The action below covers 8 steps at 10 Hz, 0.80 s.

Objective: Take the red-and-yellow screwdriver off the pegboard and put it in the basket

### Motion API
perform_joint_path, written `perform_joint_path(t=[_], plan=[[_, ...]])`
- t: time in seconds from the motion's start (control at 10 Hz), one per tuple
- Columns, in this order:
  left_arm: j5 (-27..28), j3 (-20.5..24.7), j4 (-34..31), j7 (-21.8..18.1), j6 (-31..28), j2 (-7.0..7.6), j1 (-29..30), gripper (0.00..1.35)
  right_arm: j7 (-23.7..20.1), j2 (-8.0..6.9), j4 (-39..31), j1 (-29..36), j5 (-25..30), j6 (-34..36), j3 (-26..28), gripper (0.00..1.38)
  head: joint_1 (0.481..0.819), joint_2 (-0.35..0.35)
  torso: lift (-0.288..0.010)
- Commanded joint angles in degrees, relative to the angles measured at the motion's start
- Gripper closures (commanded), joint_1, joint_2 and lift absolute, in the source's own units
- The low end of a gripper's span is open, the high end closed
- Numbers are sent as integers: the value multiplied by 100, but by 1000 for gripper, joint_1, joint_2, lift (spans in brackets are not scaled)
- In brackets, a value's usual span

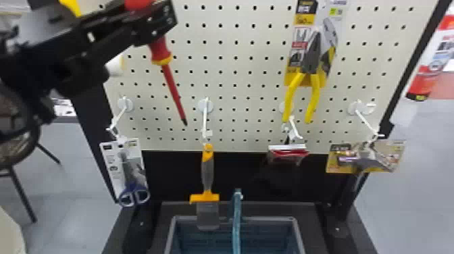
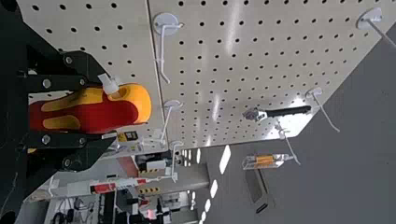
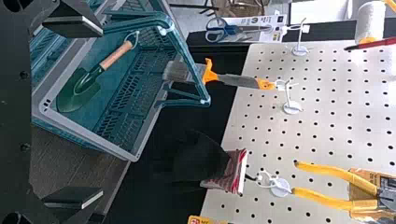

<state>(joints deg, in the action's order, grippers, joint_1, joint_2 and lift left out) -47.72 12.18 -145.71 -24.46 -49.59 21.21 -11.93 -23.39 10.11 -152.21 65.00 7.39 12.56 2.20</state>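
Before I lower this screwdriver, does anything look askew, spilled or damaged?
Nothing looks spilled or damaged. The screwdriver slants in the left gripper, its tip toward the robot's right, instead of hanging straight. The basket's handle stands up, which might get in the way.

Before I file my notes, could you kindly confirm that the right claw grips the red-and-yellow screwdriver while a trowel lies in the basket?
Wrong arm: the left claw grips the screwdriver, as the left wrist view shows; a trowel does lie in the basket.
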Motion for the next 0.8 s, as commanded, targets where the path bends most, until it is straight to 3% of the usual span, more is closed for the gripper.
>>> perform_joint_path(t=[0.0, 0.3, 0.6, 0.7], plan=[[18, 355, -104, 3, 72, -319, 495, 1187, -7, -9, 40, -24, -1, 1, 0, 107, 549, 0, -100], [105, 698, -132, 3, 125, -732, 1147, 1187, -104, -26, 110, -110, 26, 1, 0, 104, 549, 0, -100], [387, 979, -118, 3, 362, -1294, 1922, 1187, -174, -70, 180, -172, 61, -8, 0, 107, 549, 0, -100], [404, 988, -76, 3, 459, -1400, 2143, 1187, -209, -88, 223, -196, 79, -17, 0, 105, 549, 0, -100]])
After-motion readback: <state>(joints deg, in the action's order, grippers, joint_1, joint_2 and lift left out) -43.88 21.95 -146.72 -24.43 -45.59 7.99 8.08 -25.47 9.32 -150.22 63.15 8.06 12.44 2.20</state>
